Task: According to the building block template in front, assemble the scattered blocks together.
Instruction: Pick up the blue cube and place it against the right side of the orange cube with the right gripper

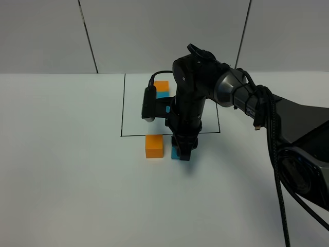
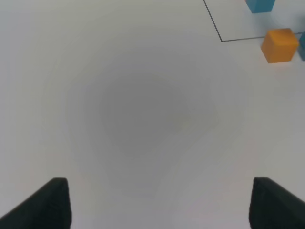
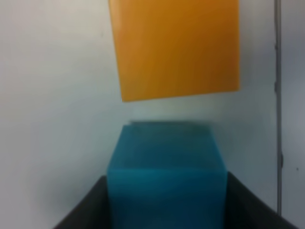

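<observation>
A: Overhead: the right end effector (image 1: 183, 153) is down on the teal block (image 1: 175, 153), just beside the orange block (image 1: 154, 146) and near the template (image 1: 162, 88).
B: Left wrist: the left end effector (image 2: 159, 205) gapes wide over the bench (image 2: 143, 119).
A: Right wrist: the fingers (image 3: 86, 210) clamp the teal block's flat sides. It is probably light, rigid and smooth.

On the table (image 1: 61, 180) a frame (image 1: 123, 108) is drawn. Inside the frame, at its far edge and left of its middle, sits the template pair (image 1: 161, 88), one cube behind the other. Just outside the frame's near edge lies the left loose cube (image 1: 154, 145). The right loose cube (image 1: 175, 153) lies just to its right, a narrow gap between them, clasped in the right gripper (image 1: 184, 153)
</observation>
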Available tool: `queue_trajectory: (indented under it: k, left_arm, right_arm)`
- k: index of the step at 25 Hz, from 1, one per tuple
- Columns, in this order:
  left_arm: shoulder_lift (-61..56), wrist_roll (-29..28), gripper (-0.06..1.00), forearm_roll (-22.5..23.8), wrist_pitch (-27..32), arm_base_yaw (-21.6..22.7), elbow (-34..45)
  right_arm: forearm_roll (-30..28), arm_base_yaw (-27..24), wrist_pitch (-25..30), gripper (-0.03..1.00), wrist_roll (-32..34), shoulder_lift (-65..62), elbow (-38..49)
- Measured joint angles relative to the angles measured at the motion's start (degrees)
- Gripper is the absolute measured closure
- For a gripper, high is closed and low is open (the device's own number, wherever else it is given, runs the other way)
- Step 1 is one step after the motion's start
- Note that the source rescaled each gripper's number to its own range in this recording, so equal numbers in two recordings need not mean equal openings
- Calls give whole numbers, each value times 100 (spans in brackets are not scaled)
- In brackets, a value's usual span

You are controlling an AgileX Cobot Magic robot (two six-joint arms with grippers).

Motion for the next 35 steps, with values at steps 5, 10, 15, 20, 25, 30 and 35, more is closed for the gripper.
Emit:
queue_trajectory:
  k: [5,10,15,20,25,30,35]
  left_arm:
    - [0,0,22,0,0,0,0]
    - [0,5,22,0,0,0,0]
    - [0,5,22,0,0,0,0]
    - [0,5,22,0,0,0,0]
    - [0,5,22,0,0,0,0]
    - [0,5,22,0,0,0,0]
    - [0,5,22,0,0,0,0]
  right_arm:
    - [17,0,-24,97,0,62,-26]
    - [35,3,-148,97,0,62,-26]
    - [63,25,-303,97,0,62,-26]
    - [80,47,-342,97,0,62,-32]
    - [122,57,-343,97,0,90,-54]
    - [269,57,-343,97,-39,126,-71]
    - [271,57,-319,97,-45,167,-95]
